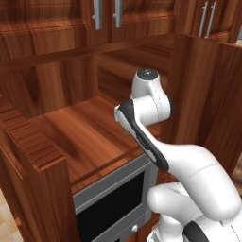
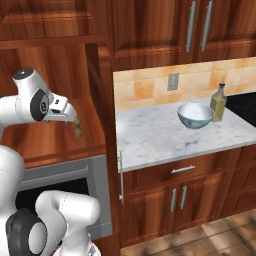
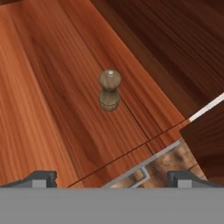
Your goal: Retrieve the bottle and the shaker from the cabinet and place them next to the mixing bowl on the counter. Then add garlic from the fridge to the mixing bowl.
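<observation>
The shaker (image 3: 109, 90) stands upright on the wood shelf of the cabinet (image 1: 71, 132), and we see it well ahead of our fingertips (image 3: 41, 178) in the hand view, roughly centred between them but clearly apart, with bare wood all around it. The gripper (image 3: 111, 179) has its jaws spread as wide as they go and grasps nothing; the two dark tips sit far out toward either lower corner of that view. In the right base view we find the shaker (image 2: 78, 131) just below the hand, near the front right part of the shelf, close to the cabinet's side wall.

It looks like a small brown wooden mill: a rounded knob on top with a pale dot at its crown, a narrow waist, and a short, wider barrel base with faint rings. We can read no label or writing on it.

On the counter (image 2: 150, 137) to the right, the mixing bowl (image 2: 195, 115) sits near the back wall, and the bottle (image 2: 218, 102) of yellow-olive liquid stands upright just beside it on its right, touching or nearly so; we cannot tell which. The bottle bears no writing we can make out.
</observation>
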Robot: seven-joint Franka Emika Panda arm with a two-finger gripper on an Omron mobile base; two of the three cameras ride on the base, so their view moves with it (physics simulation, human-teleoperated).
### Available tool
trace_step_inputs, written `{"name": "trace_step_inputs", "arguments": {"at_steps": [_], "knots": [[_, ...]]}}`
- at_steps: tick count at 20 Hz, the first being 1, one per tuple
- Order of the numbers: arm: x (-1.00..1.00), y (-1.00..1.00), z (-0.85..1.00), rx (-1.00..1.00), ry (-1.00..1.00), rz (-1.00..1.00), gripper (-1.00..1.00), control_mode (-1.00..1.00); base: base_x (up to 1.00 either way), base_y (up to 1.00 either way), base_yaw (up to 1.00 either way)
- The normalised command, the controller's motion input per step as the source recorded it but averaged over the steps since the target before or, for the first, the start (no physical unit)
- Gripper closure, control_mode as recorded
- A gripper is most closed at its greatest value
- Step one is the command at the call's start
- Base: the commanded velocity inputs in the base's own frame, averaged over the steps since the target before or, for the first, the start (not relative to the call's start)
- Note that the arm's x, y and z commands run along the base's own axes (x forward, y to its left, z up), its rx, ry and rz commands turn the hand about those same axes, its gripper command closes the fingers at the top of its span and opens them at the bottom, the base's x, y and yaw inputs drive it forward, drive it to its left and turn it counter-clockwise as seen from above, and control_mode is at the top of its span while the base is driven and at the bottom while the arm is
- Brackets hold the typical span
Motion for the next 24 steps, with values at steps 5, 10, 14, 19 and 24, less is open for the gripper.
{"name": "trace_step_inputs", "arguments": {"at_steps": [5, 10, 14, 19, 24], "knots": [[0.17, 0.00, -0.09, 0.01, 0.00, 0.00, -1.00, -1.00, 0.00, 0.00, 0.00], [0.25, 0.00, -0.08, 0.01, 0.00, 0.00, -1.00, -1.00, 0.00, 0.00, 0.00], [0.12, 0.00, -0.01, 0.05, 0.00, 0.00, -1.00, -1.00, 0.00, 0.00, 0.00], [0.14, 0.00, -0.05, 0.06, 0.00, -0.01, -1.00, -1.00, 0.00, 0.00, 0.00], [0.15, 0.00, -0.22, 0.02, 0.00, -0.06, -1.00, -1.00, 0.00, 0.00, 0.00]]}}
